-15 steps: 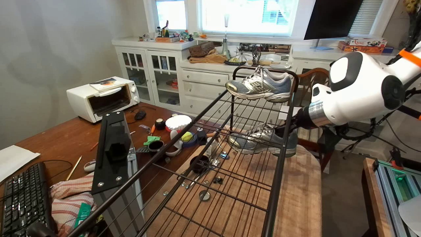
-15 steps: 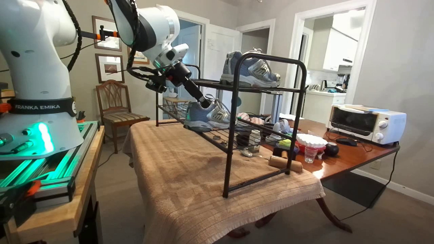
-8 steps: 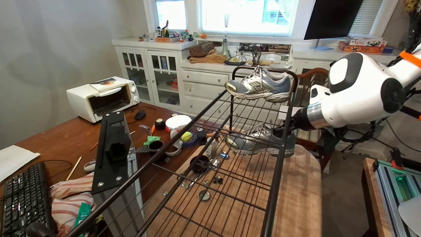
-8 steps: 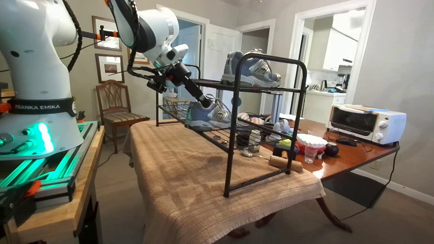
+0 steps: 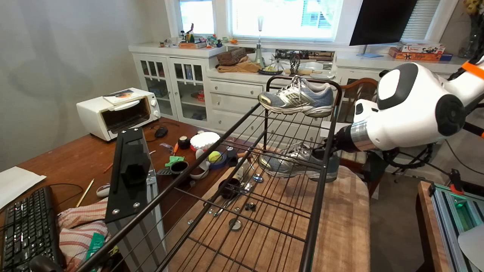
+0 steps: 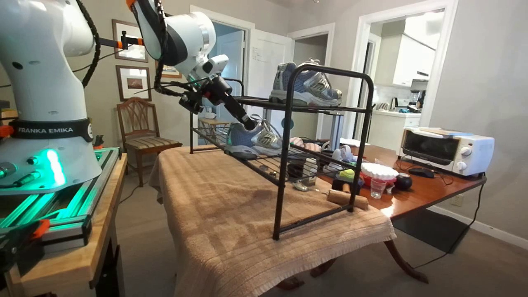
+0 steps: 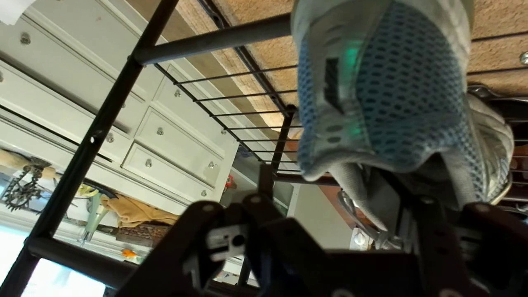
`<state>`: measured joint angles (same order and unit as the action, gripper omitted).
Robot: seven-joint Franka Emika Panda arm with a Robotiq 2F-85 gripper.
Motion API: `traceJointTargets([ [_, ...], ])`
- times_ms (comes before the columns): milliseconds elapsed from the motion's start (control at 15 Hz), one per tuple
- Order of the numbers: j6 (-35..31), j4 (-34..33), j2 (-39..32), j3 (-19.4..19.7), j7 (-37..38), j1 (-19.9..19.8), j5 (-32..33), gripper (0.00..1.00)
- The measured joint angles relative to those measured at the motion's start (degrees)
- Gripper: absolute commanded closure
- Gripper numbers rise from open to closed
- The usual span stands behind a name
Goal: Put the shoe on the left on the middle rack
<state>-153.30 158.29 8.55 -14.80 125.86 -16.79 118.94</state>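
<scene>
Shoe (image 6: 252, 140) sits on the middle rack (image 7: 214, 41), heel poking over the robot-side edge. Our end effector (image 7: 325, 185) has jaws spread partway, nothing pinched, one finger inside the shoe; if that snags as we back out, we could drag it off.

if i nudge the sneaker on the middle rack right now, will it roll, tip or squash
The sneaker likely won't roll: its sole looks long and broad. The mesh upper should give if squeezed, with the sole probably stiffer. Because the heel appears to jut past the edge of the middle rack, pulling it that way could perhaps tip it.
</scene>
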Motion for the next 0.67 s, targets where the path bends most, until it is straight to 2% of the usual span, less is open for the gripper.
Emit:
traceJointTargets([
  [467, 2.8, 0.2, 0.1, -3.6, -3.4, -0.2, -4.8, 0.32],
  [667, 2.9, 0.4, 0.3, -4.9, -5.6, -0.2, -7.4, 0.42],
])
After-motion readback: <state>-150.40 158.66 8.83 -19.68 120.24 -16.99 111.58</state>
